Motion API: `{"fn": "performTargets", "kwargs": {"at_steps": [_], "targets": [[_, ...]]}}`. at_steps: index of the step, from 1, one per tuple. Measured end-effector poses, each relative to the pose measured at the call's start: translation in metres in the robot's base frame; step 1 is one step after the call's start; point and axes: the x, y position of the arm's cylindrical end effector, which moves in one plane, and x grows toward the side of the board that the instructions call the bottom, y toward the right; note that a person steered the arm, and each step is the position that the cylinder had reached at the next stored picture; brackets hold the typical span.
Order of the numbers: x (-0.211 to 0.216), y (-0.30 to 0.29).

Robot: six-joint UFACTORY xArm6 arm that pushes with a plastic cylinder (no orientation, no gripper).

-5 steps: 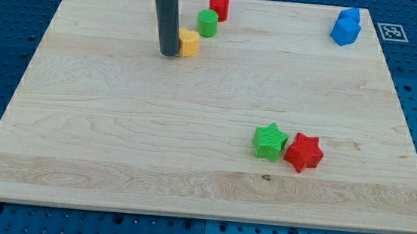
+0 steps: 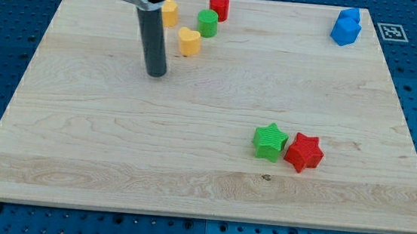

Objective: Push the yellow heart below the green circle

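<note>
Yellow heart (image 2: 189,41) sits near the top of the wooden counter (image 2: 115,147), just down and to the view's left of the green circle (image 2: 207,23), with a narrow gap between the two. It looks not quite under the circle yet. To finish well, I would bring the rod round to the heart's left side and nudge it gently toward the view's right, stopping once it lines up beneath the circle, and keeping the push level so the heart does not ride up into the circle or the red block (image 2: 219,6) beyond it.

The tool is a plain dark rod with nothing to open or close, and it holds nothing. My tip (image 2: 155,73) rests on bare wood, down and to the view's left of the heart, clearly apart from it. Another yellow block (image 2: 170,12) stands just behind the rod.
</note>
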Motion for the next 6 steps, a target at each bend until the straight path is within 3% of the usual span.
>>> {"fn": "performTargets", "kwargs": {"at_steps": [4,6], "targets": [[-0.077,0.032],[-0.079,0.026]]}}
